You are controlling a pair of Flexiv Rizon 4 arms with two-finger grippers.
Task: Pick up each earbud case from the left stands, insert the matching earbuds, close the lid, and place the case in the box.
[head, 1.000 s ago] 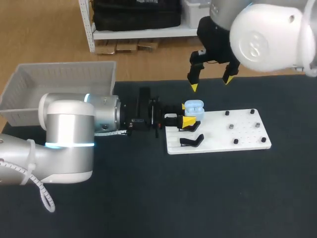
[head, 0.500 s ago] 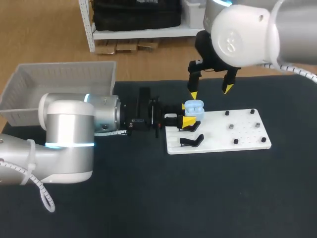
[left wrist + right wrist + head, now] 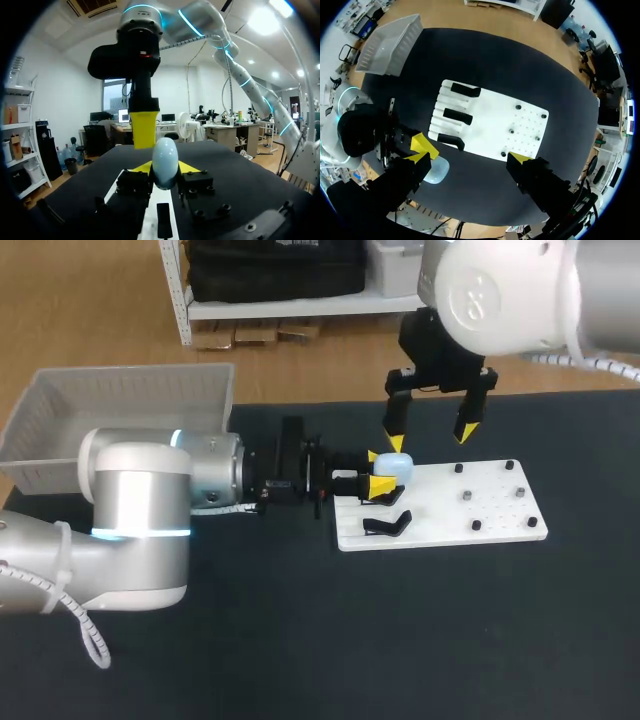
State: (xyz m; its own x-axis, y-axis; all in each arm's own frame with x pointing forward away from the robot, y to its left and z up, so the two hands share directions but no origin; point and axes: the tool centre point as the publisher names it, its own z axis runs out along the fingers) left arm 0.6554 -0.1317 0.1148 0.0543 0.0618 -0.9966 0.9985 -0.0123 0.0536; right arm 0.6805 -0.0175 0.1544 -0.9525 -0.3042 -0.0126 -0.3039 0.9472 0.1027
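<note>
One pale-blue earbud case sits at the white board's left edge, clamped in the left end effector. The right end effector hangs above that edge, fingers apart. The case is probably light, rigid and slick, so grip its broad sides, clear of the lid.

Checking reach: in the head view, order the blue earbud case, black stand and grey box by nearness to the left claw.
1. earbud case, held between the left claw's fingers.
2. black stand, close by on the white board's left end.
3. grey box, far off at the table's left.
</note>
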